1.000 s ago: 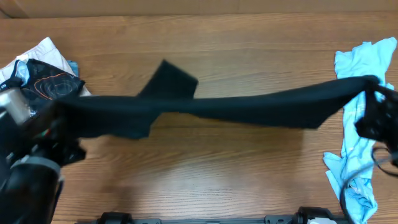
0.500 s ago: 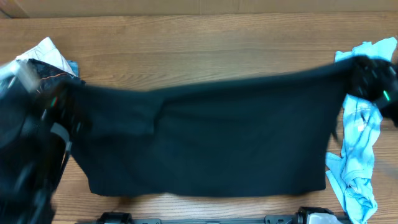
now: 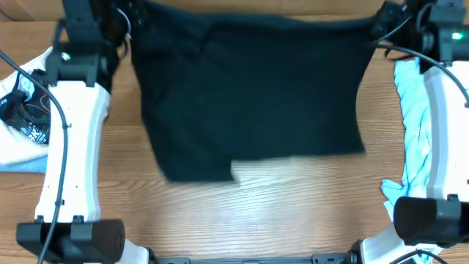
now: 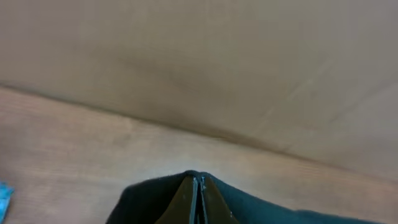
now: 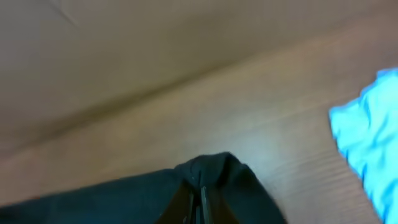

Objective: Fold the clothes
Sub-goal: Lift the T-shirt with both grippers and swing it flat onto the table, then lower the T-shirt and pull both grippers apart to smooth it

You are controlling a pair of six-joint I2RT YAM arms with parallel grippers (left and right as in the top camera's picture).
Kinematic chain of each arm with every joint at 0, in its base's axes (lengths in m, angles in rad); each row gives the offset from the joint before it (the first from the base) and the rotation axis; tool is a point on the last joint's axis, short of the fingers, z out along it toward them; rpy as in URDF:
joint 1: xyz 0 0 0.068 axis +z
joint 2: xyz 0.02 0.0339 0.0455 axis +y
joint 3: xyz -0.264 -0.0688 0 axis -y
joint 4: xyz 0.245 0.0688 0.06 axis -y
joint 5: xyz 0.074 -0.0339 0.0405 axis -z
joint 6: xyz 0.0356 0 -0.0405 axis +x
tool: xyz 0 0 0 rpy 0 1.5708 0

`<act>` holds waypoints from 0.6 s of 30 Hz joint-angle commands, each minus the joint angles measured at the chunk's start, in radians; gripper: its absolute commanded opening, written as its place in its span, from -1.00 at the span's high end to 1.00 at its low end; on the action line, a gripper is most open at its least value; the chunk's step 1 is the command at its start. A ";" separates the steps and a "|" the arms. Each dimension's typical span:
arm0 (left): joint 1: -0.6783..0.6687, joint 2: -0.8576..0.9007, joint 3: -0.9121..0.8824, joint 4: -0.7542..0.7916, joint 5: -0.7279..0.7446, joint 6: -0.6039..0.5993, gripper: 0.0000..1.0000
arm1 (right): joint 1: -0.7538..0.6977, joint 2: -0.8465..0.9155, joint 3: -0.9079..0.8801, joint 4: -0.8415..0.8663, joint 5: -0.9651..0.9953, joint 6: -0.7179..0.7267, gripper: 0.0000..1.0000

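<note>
Pinching black T-shirt (image 3: 249, 88) top corners w/ L hand (image 4: 198, 186) & R hand (image 5: 202, 186), cloth spread btwn them

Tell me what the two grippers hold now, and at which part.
Both hold the black T-shirt. The left gripper and the right gripper each pinch one corner of its far edge, with jaws shut on the cloth.

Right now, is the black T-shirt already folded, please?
No, the black T-shirt is spread wide open over the far half of the table.
</note>
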 commanded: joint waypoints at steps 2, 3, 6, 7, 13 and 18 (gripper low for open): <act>0.077 -0.044 0.354 -0.019 0.106 0.064 0.92 | -0.005 -0.078 0.301 -0.066 0.094 -0.002 0.92; 0.088 -0.045 0.408 -0.058 0.122 0.064 0.92 | -0.005 -0.078 0.340 -0.100 0.105 -0.012 0.92; 0.098 -0.046 0.524 -0.229 0.179 0.095 0.92 | -0.005 -0.078 0.398 -0.219 0.142 -0.014 0.92; 0.096 -0.046 0.541 -0.312 0.198 0.105 0.92 | -0.005 -0.078 0.398 -0.267 0.148 -0.014 0.92; 0.037 0.032 0.453 -0.838 0.219 0.146 0.92 | -0.005 -0.011 0.275 -0.521 0.151 -0.009 0.92; -0.007 0.145 0.224 -0.890 0.216 0.171 0.92 | -0.005 0.044 0.042 -0.541 0.145 -0.010 0.92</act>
